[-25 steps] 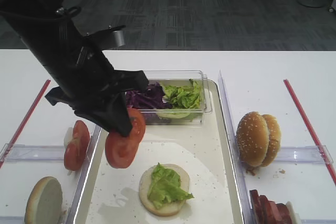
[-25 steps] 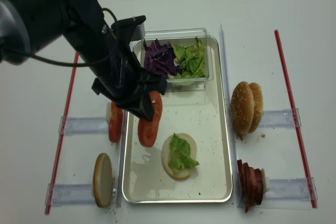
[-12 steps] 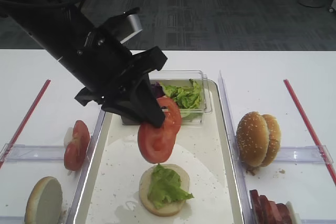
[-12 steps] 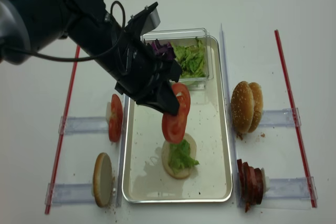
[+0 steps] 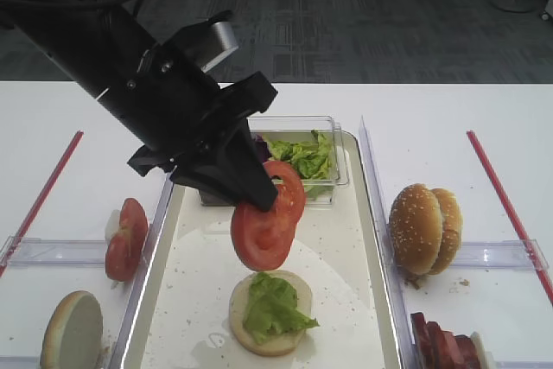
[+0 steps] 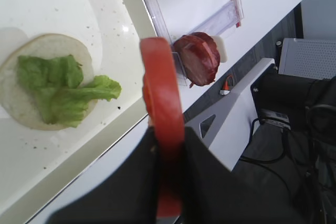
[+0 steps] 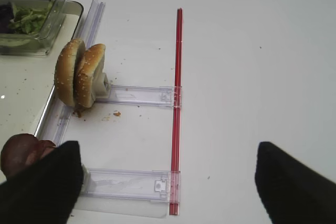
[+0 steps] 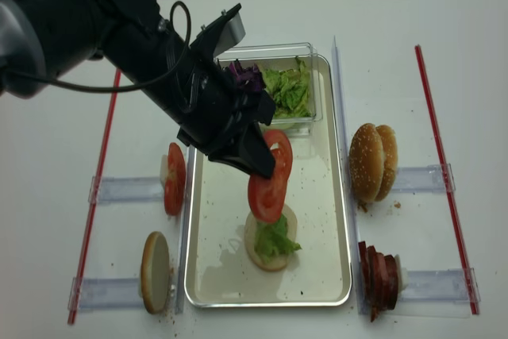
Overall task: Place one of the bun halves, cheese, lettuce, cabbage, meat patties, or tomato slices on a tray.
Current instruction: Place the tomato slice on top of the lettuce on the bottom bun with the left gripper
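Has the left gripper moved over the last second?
Yes. The left gripper, shut on two tomato slices, moved right from the tray's left rim to above the bun half with lettuce.

Even, bright overhead light fills all four views, and the white table (image 8: 444, 53) reads almost blown out in the right wrist view, with little surface texture left. The large shiny metal tray (image 5: 373, 239) carries a soft grey shadow of the black left arm across its pale base, and its rim shows thin bright glints. In the left wrist view the round glossy red tomato slices (image 6: 160, 103) sit very close to the lens and look soft, as do the dark claw fingers (image 6: 131, 182) below them. Dark, blurred shapes fill the lower corners of the right wrist view. The carpet beyond the table is dim.
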Robot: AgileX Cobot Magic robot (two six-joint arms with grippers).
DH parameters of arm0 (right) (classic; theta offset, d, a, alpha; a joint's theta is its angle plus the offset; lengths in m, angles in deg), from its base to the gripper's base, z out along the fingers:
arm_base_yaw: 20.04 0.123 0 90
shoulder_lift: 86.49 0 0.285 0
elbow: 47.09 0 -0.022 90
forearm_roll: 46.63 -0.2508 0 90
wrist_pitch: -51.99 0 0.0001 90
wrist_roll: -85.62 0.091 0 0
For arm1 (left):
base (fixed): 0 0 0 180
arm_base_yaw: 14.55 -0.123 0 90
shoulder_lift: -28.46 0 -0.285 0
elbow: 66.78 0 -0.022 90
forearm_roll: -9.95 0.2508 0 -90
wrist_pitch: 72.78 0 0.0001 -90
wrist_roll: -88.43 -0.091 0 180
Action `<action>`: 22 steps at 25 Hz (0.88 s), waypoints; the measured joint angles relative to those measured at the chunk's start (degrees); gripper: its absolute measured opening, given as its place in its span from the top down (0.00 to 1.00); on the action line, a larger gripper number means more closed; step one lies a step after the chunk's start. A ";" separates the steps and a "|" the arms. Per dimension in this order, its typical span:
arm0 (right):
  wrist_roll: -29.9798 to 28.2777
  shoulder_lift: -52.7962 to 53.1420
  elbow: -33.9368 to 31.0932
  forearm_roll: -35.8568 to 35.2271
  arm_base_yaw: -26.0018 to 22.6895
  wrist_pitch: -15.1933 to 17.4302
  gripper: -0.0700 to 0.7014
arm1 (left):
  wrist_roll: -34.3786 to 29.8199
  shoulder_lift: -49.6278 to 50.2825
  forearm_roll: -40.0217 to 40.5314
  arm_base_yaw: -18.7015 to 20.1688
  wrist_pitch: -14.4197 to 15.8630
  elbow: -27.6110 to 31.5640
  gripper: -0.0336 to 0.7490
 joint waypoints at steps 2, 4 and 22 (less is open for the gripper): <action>0.00 0.00 0.00 0.00 0.00 0.00 0.03 | -0.44 0.00 -0.07 0.00 0.00 0.00 0.89; 0.00 0.00 0.00 0.00 0.00 0.00 0.03 | -0.68 0.12 -0.35 0.00 0.09 0.00 0.89; 0.00 0.00 0.00 0.00 0.00 0.00 0.03 | -6.74 12.74 -4.62 0.00 -0.44 0.00 0.89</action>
